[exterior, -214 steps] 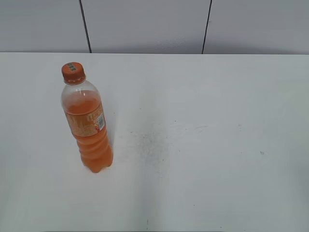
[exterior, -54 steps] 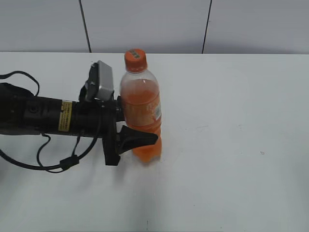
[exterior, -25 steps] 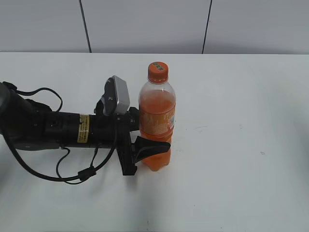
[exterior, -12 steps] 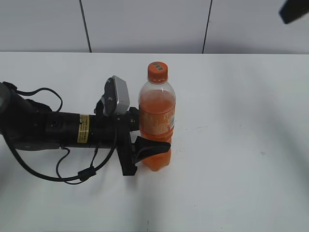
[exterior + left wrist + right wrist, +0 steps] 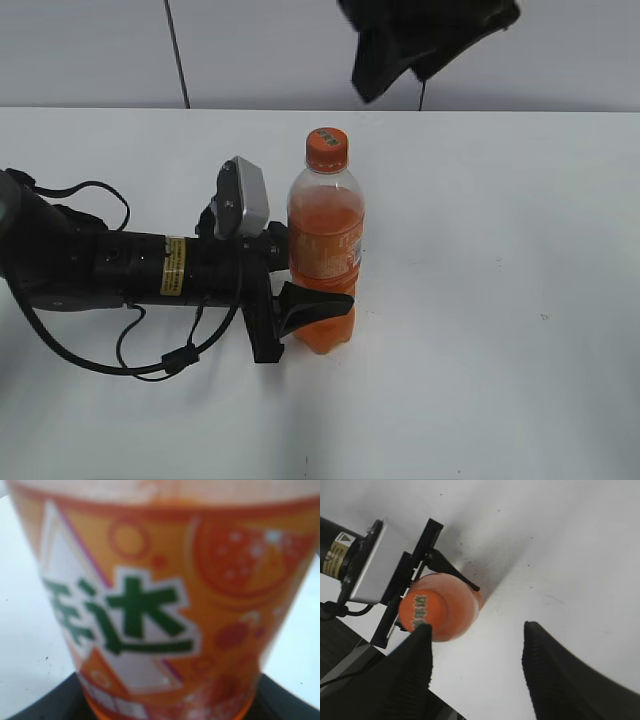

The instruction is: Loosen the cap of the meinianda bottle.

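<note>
We see a white table (image 5: 480, 330) filling most of the exterior view, with a grey panelled wall (image 5: 300, 50) behind it. Our left arm (image 5: 110, 265) lies low along the table from the 9 o'clock edge toward the centre, its black cable (image 5: 130, 360) looping beneath it and a grey wrist camera (image 5: 243, 197) on top.

The left gripper (image 5: 305, 290) is pinching the meinianda bottle (image 5: 324, 250) around its lower body; one black finger (image 5: 312, 302) wraps the near side, just below the label. The bottle stands upright at the middle of the table, slightly toward 9 o'clock. In the left wrist view its orange label (image 5: 165, 605) with green characters on a pale patch fills the frame.

Our right gripper (image 5: 475, 672) hangs above the bottle, and its dark mass (image 5: 420, 40) shows at 12 o'clock in the exterior view. In the right wrist view its two black fingers (image 5: 555, 675) stand spread wide, holding nothing.

The cap (image 5: 326, 148) sits on the bottle's neck; from above (image 5: 420, 612) its top mark shows, just beside the fingertip at 9 o'clock.
</note>
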You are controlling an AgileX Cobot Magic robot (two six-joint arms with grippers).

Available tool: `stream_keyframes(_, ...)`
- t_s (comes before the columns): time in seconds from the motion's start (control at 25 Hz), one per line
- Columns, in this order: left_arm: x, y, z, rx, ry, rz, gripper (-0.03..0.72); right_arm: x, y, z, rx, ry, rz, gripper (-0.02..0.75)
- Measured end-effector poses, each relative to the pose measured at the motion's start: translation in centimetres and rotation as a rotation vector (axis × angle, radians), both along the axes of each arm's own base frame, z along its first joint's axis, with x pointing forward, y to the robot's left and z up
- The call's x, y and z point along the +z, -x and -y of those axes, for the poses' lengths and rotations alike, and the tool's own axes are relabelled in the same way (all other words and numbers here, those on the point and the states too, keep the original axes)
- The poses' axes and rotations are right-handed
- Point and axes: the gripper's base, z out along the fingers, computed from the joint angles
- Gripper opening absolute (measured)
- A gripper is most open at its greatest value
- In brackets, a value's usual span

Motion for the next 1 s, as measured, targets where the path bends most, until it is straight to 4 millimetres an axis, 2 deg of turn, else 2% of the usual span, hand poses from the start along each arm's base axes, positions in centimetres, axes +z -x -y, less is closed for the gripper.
stream_keyframes(0.2,0.0,0.0,0.0,0.0,0.0,0.0,0.4,-1.9,0.4,-2.3,0.052,0.035,-0.04,0.43)
stream_keyframes(0.76,0.0,0.0,0.0,-0.001,0.0,0.001,0.4,-3.4,0.2,-3.4,0.058,0.013,-0.114,0.424)
stream_keyframes(0.84,0.0,0.0,0.0,-0.002,0.0,0.001,0.4,-3.5,0.2,-3.4,0.058,0.015,-0.116,0.392)
stream_keyframes(0.96,0.0,0.0,0.0,-0.002,-0.001,0.001,0.4,-3.4,0.2,-3.4,0.059,0.016,-0.115,0.272)
stream_keyframes(1.0,0.0,0.0,0.0,-0.002,-0.001,0.001,0.4,-3.4,0.2,-3.4,0.065,0.019,-0.112,0.263)
